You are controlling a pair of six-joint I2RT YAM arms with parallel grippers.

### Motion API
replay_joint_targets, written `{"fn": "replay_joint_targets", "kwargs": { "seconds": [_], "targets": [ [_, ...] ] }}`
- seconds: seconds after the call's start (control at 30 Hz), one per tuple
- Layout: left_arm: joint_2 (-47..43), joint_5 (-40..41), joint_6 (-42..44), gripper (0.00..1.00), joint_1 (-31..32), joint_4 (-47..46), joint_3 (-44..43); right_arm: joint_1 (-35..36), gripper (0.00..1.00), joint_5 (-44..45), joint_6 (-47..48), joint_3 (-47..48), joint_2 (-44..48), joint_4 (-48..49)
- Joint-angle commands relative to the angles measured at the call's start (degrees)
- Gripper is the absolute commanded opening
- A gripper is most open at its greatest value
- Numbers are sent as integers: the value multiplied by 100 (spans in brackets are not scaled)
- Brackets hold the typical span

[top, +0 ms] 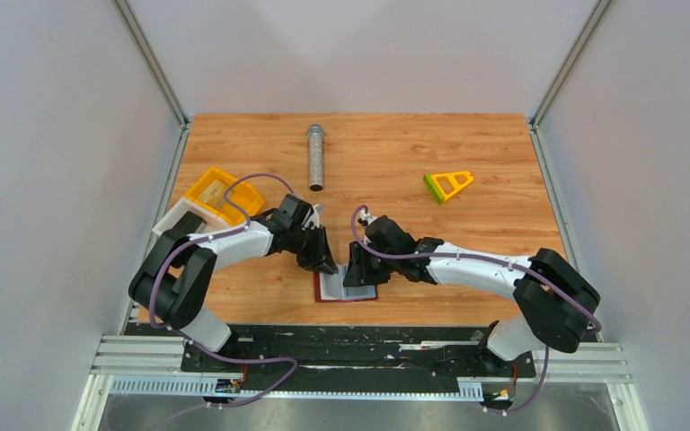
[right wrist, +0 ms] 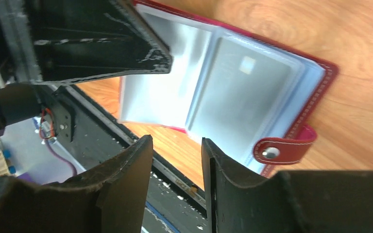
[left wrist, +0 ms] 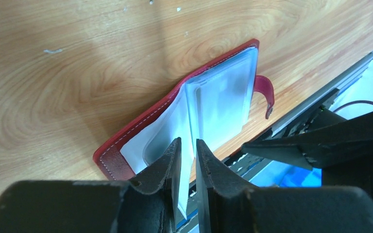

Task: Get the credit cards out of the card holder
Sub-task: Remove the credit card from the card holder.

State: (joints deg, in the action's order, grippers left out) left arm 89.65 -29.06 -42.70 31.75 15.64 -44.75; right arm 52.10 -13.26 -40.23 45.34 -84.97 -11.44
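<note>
The dark-red card holder (top: 346,289) lies open near the table's front edge, its light blue-grey pockets facing up. A pale credit card (right wrist: 247,92) with a small chip shows through the frosted right pocket. No other card shows. The pocket leaves lie open, and my left gripper (left wrist: 187,141) (top: 323,263) is open narrowly over the holder. My right gripper (right wrist: 177,139) (top: 357,274) hangs open over the holder's near edge with nothing between its fingers, just left of the snap tab (right wrist: 284,149).
A silver cylinder (top: 315,157) lies at the back middle. To the right of it lies a yellow-green triangular piece (top: 448,185). A yellow tray (top: 225,196) and a white tray (top: 178,218) sit at the left. The black rail (top: 368,337) runs just in front of the holder.
</note>
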Motion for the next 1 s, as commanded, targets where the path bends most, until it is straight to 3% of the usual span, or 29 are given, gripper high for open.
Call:
{"fn": "replay_joint_targets", "kwargs": {
  "seconds": [0.0,0.97],
  "targets": [
    [-245,150,181,25,24,5,85,-101,42,471,-155,45,72,-377],
    [-313,98,16,26,24,-271,426,-207,42,982,-430,12,-360,-473]
  ]
}}
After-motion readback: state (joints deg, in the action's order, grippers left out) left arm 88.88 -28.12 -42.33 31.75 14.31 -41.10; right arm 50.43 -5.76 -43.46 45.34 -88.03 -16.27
